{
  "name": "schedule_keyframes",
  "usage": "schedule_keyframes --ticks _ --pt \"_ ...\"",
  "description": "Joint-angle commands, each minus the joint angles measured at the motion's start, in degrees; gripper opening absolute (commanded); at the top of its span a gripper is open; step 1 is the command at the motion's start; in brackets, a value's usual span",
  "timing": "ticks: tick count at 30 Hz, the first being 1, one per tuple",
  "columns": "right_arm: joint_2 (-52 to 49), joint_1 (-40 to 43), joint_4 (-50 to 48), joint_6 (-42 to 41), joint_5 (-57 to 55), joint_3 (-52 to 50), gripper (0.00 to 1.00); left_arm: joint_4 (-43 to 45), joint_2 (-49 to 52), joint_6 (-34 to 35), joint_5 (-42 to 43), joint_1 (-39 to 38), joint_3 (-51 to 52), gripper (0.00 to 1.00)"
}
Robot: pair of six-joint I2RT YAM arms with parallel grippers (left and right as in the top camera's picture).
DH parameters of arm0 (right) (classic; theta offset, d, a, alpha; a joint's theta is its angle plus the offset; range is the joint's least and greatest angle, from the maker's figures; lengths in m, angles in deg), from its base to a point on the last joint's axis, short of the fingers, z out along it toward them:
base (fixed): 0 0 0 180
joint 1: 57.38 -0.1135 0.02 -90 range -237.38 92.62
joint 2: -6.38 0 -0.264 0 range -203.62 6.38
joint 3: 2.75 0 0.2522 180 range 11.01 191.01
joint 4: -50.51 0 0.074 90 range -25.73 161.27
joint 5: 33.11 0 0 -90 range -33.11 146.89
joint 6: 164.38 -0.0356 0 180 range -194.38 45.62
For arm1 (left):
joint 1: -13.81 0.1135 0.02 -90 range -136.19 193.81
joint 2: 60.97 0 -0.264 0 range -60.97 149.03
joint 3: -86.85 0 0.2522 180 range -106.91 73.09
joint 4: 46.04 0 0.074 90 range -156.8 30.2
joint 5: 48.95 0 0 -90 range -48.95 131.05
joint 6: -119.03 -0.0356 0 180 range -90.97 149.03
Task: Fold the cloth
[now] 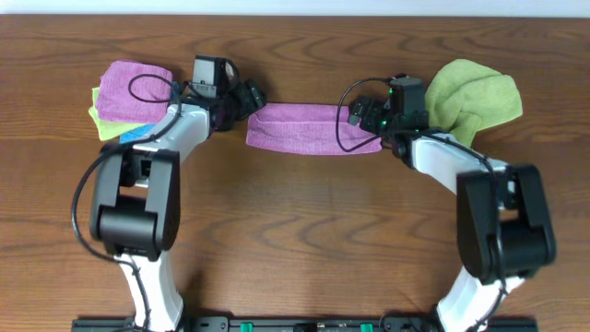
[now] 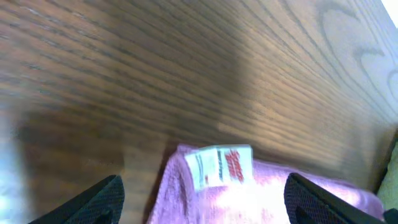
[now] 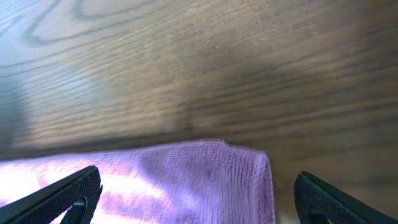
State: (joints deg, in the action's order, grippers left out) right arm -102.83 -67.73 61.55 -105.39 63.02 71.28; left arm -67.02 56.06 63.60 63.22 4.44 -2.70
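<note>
The violet-purple cloth (image 1: 312,128) lies as a long flat band across the middle back of the table. My left gripper (image 1: 247,98) is open over its left end; the left wrist view shows the cloth's corner (image 2: 249,196) with its white tag (image 2: 221,165) between the spread fingers (image 2: 202,198). My right gripper (image 1: 367,114) is open over the cloth's right end; the right wrist view shows the cloth's corner (image 3: 205,183) between the spread fingers (image 3: 199,198). Neither gripper holds the cloth.
A pile of folded cloths stands at the back left: a pinker purple cloth (image 1: 134,88) on top of a lime-green one (image 1: 109,124) and a blue one (image 1: 138,131). A crumpled lime-green cloth (image 1: 472,97) lies at the back right, close to my right arm.
</note>
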Motion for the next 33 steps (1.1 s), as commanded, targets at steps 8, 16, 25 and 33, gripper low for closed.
schedule_keyframes --ticks 8,16,25,33 --pt "17.2 -0.1 17.9 -4.8 0.7 0.9 0.99 -12.4 -10.1 -3.3 1.2 0.2 -0.9 0.48" --pt "24.0 -0.1 35.9 -11.3 3.4 0.9 0.95 -13.1 -10.2 -2.6 1.6 -1.8 -0.9 0.21" --pt "23.2 -0.1 38.3 -15.7 7.6 0.7 0.99 -9.2 -8.9 -2.2 -11.8 -7.6 -0.9 0.12" --pt "17.9 -0.1 35.0 -16.4 7.6 0.7 0.99 -7.1 -2.7 0.3 -13.6 -8.2 -0.9 0.06"
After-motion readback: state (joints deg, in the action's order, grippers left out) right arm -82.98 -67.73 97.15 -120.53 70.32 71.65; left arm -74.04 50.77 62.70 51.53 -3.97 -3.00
